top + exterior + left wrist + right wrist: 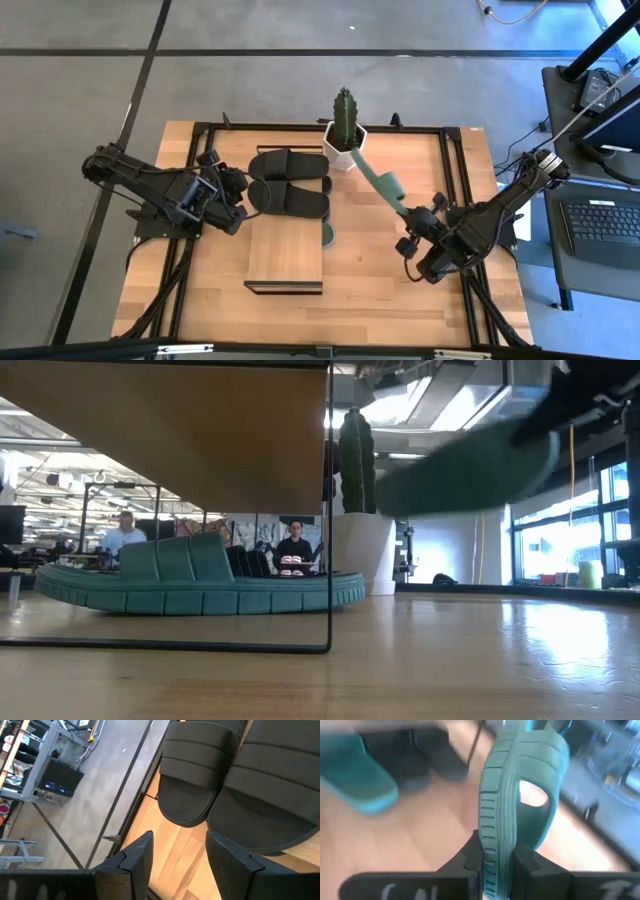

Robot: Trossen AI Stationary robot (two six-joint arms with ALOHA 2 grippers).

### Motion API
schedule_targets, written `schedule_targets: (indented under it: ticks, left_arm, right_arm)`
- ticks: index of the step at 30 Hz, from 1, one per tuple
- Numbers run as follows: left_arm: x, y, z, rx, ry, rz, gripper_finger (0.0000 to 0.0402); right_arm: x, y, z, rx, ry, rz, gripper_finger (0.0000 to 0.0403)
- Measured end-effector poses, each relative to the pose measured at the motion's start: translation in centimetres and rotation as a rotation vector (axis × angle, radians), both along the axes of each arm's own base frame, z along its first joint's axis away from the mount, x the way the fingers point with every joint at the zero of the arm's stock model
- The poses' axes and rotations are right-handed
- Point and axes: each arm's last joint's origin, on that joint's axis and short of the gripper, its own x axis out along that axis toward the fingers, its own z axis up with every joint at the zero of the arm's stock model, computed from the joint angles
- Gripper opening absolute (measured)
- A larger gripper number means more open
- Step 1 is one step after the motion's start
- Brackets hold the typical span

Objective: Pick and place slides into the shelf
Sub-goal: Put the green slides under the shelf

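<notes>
Two black slides [290,165] [290,198] lie side by side on their soles on top of the shelf's plank, at its far part. My left gripper [240,195] hovers open at their left ends [195,785], touching nothing. One green slide [200,585] rests on its sole under the shelf's plank. A second green slide [378,180] hangs in the air right of the shelf, with my right gripper [412,215] shut on it. My right gripper pinches one end of the green slide's sole [495,865] between its two fingers [525,862], one on each flat face. The slide is turned on its edge, strap [540,805] to one side. It reaches out beyond the fingers toward the far edge, lifted clear of the table.
A cactus in a white pot [345,135] stands at the far edge, close to the held slide's free end. The table's black frame [455,160] runs along the right side. A desk with a laptop [600,225] stands right of the table. People sit in the room beyond [295,550].
</notes>
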Motion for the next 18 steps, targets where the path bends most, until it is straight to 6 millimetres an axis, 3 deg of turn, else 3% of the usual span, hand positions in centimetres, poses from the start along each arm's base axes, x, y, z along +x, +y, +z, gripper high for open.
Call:
schedule_targets:
  ticks: [6,18]
  left_arm:
    - [0.0,0.0,0.0,0.004,-0.003,0.002,0.0172]
    - [0.2,0.0,0.1,0.047,-0.037,0.006,0.0172]
  right_arm:
    - [-0.9,-0.3,-0.5,0.156,0.125,-0.077,0.0049]
    - [-1.7,-3.6,-0.3,0.13,0.365,-0.315,0.0049]
